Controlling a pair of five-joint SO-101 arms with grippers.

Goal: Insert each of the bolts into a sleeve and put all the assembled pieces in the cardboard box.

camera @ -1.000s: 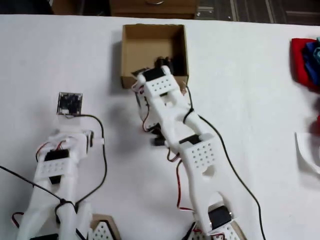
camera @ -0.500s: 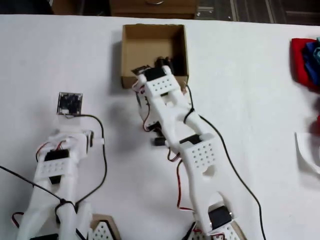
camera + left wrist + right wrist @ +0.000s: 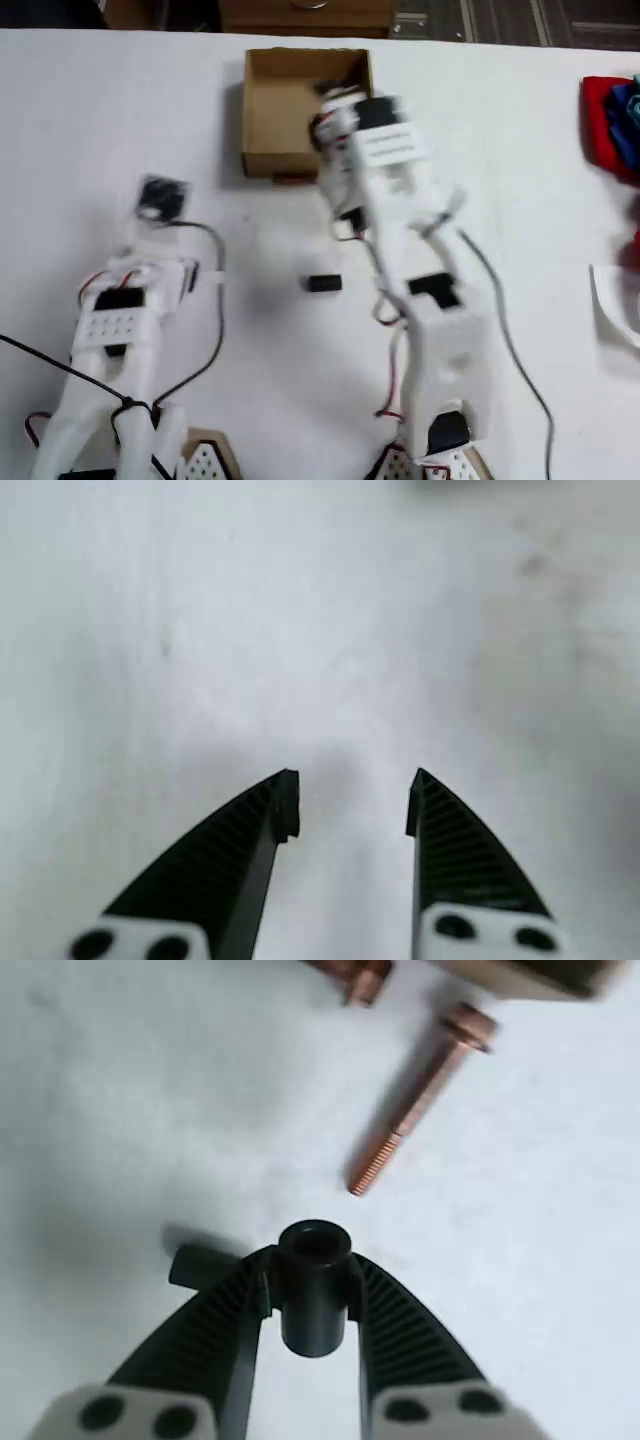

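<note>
1. White tabletop (image 3: 150, 90) runs under both arms. An open brown cardboard box (image 3: 270, 160) stands at its far side, and a heap of red cloth (image 3: 608, 110) lies well off at the right edge.
2. The right gripper (image 3: 312, 1263) is clamped on a short black cylindrical sleeve (image 3: 315, 1305), whose open bore faces the wrist camera. No bolt sits in the sleeve.
3. A long copper-coloured threaded bolt (image 3: 420, 1100) lies flat on the table beyond the sleeve, near a corner of the box. The end of a second copper bolt (image 3: 360, 980) shows closer to the box.
4. The left gripper (image 3: 350, 805) hangs over bare table with its fingers spread and nothing between them.
5. First risk: the sleeve could go into the box as it is, leaving a piece unassembled.
6. Second risk: the bolt lies loose and flat, so the left gripper would probably have to lift it. If its axis is tilted against the bore, the threaded tip could catch on the rim. That could twist the sleeve in the ribbed fingers or push it out.
7. Third risk: a second black sleeve (image 3: 200, 1265) lies just beside one finger of the right gripper. Lowering there could knock it and send it rolling.
8. Fourth risk: the bolts lie close to the box, where a finger coming down could strike the cardboard.
</note>
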